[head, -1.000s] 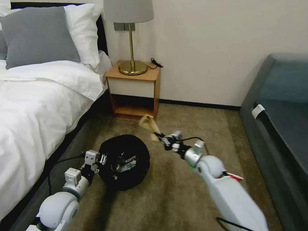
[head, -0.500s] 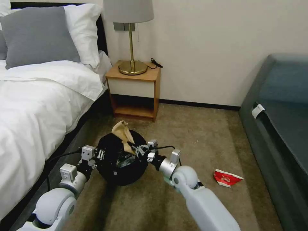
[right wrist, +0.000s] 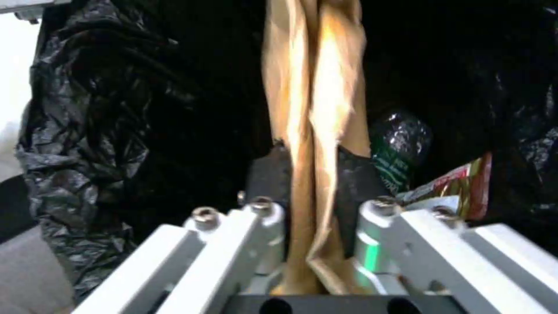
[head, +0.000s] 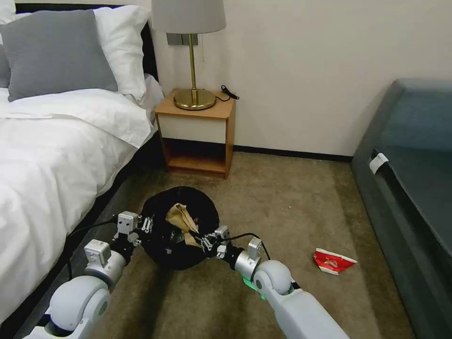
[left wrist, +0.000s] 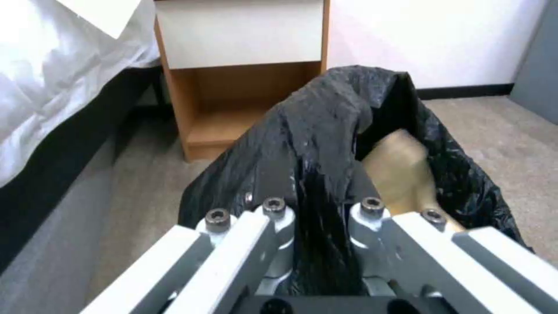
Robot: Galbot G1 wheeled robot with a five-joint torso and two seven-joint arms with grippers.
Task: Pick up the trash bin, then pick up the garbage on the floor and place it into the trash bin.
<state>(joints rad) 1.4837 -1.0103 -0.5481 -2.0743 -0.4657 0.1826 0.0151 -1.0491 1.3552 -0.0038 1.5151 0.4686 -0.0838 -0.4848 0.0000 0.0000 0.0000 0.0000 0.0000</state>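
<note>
Tan paper carton (head: 181, 220) is being released by the right gripper (head: 201, 241) into the trash bin (head: 162, 252), whose rim the left gripper (head: 147, 227) pinches.

We saw glossy crinkled black plastic lining the trash bin (head: 181, 249), creased matt tan paper carton (right wrist: 311, 131), short-pile beige carpet (head: 292, 202), smooth wooden nightstand (head: 197, 136).
</note>
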